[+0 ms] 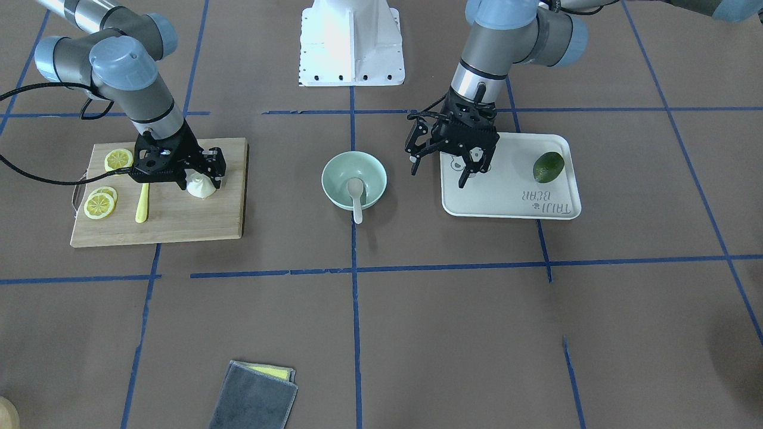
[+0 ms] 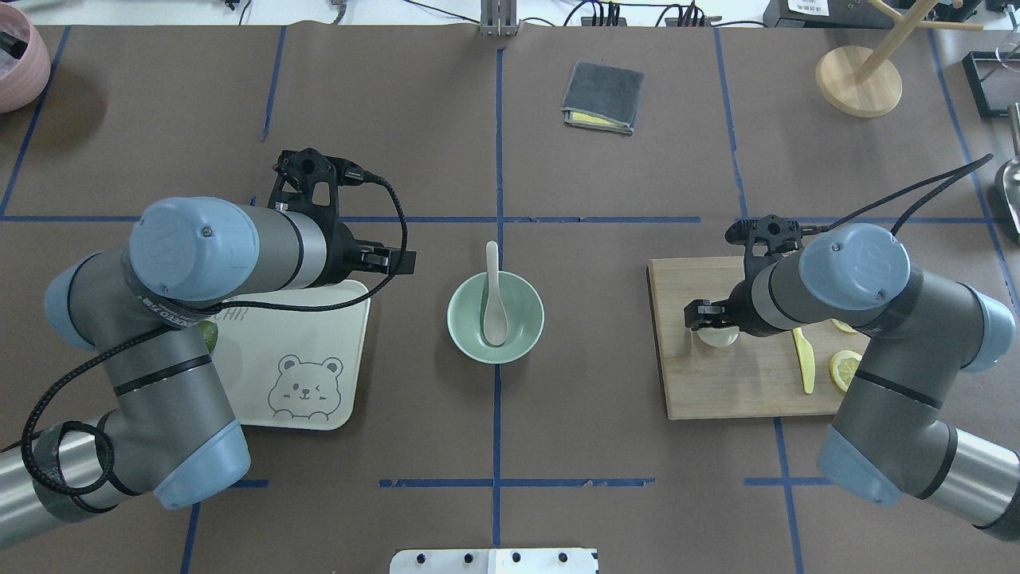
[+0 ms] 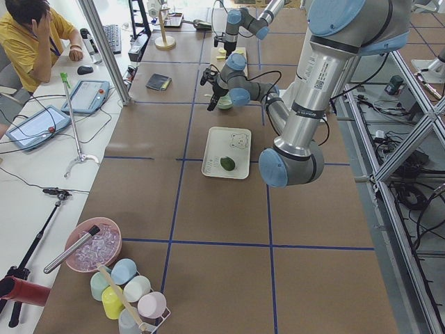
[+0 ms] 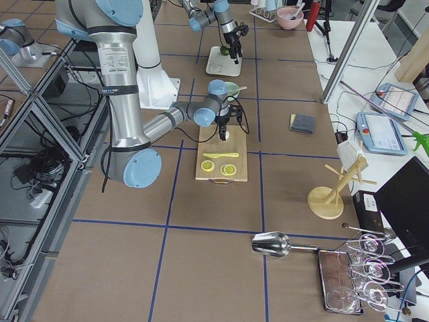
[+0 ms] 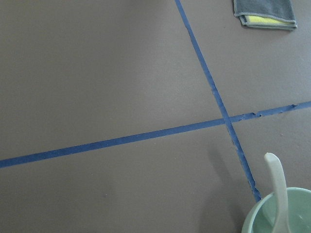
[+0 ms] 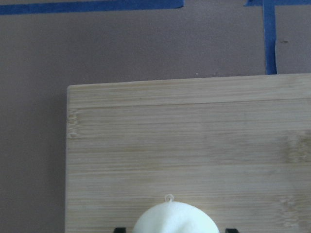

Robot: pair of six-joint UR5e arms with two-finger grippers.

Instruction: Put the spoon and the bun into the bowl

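The off-white spoon [image 1: 356, 193] lies in the mint-green bowl [image 1: 334, 164] at the table's middle, scoop inside and handle over the rim. Both also show in the overhead view, spoon [image 2: 494, 295] and bowl [image 2: 526, 319]. The cream-white bun [image 1: 201, 187] sits on the wooden cutting board [image 1: 179, 220]. My right gripper [image 1: 201, 182] is lowered over the bun, open, with a finger on each side; in the right wrist view the bun [image 6: 175, 218] sits between the fingertips with small gaps. My left gripper [image 1: 438, 173] is open and empty, above the tray's edge nearest the bowl.
A white bear-print tray [image 1: 506, 196] holds a dark green avocado [image 1: 548, 167]. A yellow plastic knife [image 1: 142, 202] and lemon slices [image 1: 118, 159] lie on the cutting board. A folded grey cloth [image 1: 253, 396] lies at the operators' side.
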